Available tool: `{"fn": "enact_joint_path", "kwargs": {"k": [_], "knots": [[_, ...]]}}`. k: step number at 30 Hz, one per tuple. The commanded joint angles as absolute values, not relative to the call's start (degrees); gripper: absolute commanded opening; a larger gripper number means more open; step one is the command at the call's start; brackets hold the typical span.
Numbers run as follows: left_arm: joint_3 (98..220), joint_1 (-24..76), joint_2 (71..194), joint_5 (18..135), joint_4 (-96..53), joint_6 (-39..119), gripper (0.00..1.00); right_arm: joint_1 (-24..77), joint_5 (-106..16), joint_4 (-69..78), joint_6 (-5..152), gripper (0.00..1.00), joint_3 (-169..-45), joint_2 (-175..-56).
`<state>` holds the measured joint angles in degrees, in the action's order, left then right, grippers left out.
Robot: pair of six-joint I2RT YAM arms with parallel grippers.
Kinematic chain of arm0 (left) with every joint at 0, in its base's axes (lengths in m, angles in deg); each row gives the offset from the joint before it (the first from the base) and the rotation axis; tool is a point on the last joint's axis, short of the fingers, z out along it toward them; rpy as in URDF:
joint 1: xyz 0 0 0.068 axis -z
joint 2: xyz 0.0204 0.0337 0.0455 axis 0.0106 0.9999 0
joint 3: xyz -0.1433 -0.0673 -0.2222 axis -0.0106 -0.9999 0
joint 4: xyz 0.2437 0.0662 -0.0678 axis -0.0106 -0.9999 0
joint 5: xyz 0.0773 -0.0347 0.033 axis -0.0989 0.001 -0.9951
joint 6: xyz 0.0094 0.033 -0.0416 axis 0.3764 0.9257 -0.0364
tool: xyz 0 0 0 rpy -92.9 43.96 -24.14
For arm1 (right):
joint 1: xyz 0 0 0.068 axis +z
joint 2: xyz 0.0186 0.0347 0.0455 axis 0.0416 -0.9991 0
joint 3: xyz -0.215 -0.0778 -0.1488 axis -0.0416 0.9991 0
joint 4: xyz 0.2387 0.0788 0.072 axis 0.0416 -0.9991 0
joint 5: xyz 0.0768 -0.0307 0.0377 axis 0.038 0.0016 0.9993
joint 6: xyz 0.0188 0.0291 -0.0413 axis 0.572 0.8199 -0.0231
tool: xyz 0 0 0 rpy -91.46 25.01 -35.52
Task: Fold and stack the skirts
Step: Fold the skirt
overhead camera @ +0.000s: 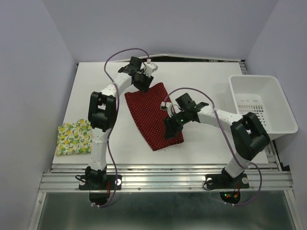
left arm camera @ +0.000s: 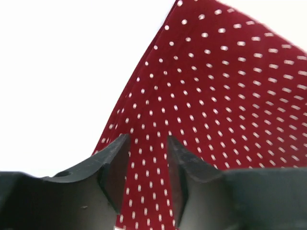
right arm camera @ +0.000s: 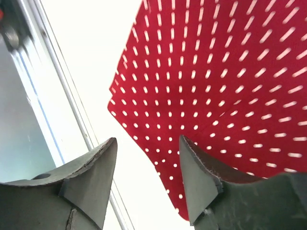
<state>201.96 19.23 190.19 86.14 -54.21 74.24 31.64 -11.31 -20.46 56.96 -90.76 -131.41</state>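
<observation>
Lemon skirt (overhead camera: 74,137) sits folded by the left edge of the table (overhead camera: 206,79), red skirt (overhead camera: 151,115) lies flat mid-table, right tool (overhead camera: 171,126) released at its near corner, left tool (overhead camera: 143,84) at its far end (can't tell if pinching), next up: pinch and fold.

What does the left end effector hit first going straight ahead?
Probably the red polka-dot skirt, lying right beyond the open tips of the left end effector; exact depth is unclear.
</observation>
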Motion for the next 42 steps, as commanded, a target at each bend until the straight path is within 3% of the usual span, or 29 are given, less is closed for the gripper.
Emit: {"fn": "enact_joint_path", "kwargs": {"k": [1, 2, 4, 7, 12, 16, 19, 25, 42], "knots": [[192.0, 16.3, 167.6, 93.5, -46.5, 71.8, 0.56, 30.6, -11.5, -19.2, 59.7, 0.6, -97.0, -124.7], [185.3, 16.0, 164.4, 93.7, -45.3, 72.7, 0.65, 30.6, -12.8, -19.2, 58.1, 0.6, -97.1, -124.4], [178.1, 15.8, 155.2, 92.0, -42.7, 74.2, 0.7, 29.3, -16.3, -19.2, 56.3, 0.6, -97.0, -124.3], [163.8, 15.5, 141.9, 89.8, -33.9, 74.6, 0.99, 29.3, -17.9, -19.2, 52.3, 0.6, -96.5, -125.7], [147.9, 15.5, 125.7, 79.3, -24.2, 68.3, 0.98, 29.3, -18.4, -19.0, 45.3, 0.6, -94.8, -130.1], [148.5, 16.2, 122.4, 86.6, -39.5, 85.4, 0.99, 29.3, -17.4, -17.5, 45.1, 0.58, -94.6, -134.3], [143.4, 22.9, 120.4, 79.6, -44.6, 96.0, 0.99, 29.3, -16.3, -14.7, 46.4, 0.58, -94.1, -137.3], [120.3, 36.7, 109.1, 63.6, -43.6, 108.3, 0.99, 29.3, -15.6, -14.0, 49.6, 0.57, -95.6, -144.1], [109.1, 54.2, 120.6, 61.4, -34.4, 98.2, 0.99, 29.3, -7.8, -11.6, 59.2, 0.55, -98.0, -155.1]]}}
